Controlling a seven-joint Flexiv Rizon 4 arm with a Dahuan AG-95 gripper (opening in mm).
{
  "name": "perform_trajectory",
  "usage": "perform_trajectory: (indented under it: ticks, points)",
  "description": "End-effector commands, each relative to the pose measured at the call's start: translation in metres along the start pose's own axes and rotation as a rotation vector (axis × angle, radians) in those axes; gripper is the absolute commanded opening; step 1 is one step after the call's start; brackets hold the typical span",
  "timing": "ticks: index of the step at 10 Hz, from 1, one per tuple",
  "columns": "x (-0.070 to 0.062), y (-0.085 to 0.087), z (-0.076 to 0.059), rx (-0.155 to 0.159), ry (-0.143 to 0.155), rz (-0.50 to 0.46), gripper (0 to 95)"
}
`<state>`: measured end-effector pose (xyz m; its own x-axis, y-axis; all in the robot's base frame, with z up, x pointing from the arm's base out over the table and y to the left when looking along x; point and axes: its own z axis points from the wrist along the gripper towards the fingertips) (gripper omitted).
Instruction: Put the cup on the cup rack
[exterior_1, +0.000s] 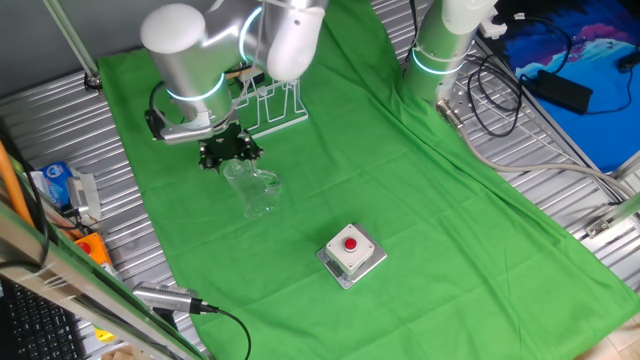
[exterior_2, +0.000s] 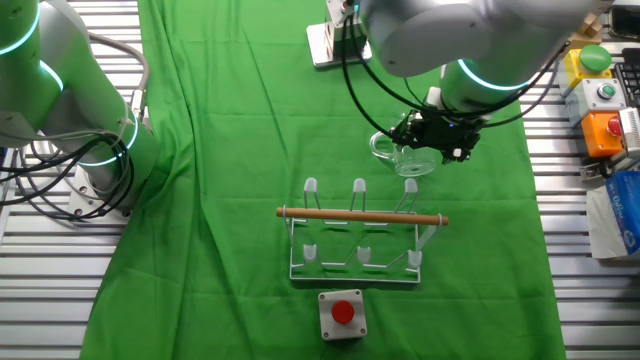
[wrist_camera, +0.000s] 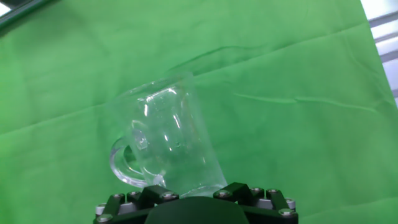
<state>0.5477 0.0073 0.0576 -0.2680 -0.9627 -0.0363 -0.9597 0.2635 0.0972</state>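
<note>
Bright, even overhead light throughout; shadows on the green cloth (exterior_1: 420, 190) are soft. White glints streak the cup (wrist_camera: 168, 140) in the hand view. Focus sharp everywhere.

The hand (exterior_2: 432, 141) points downward, its fingers closed around something.

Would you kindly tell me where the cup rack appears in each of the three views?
One fixed view: the cup rack is upper centre, partly behind the arm.
The other fixed view: the rack is centre, beyond the red-button box.
Hand view: not in it; only the cup shows.
Shared landmark: the cup held at the gripper.
</note>
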Motion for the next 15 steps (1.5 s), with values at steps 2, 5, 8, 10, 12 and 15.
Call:
perform_trajectory:
  ticks: [2, 5, 8, 10, 12, 15]
  points:
    - [-0.0001, 0.0009, -0.0007, -0.005, 0.007, -0.001, 76.0]
    - [-0.0001, 0.0009, -0.0007, -0.007, 0.014, 0.004, 76.0]
    - [-0.0043, -0.0023, 0.0023, -0.022, 0.012, -0.047, 76.0]
    - [-0.0047, -0.0029, 0.0030, -0.051, 0.019, -0.089, 76.0]
    - [-0.0043, -0.0030, 0.0035, -0.082, 0.025, -0.139, 95.0]
    - [0.0010, 0.0000, 0.0033, -0.105, 0.025, -0.180, 95.0]
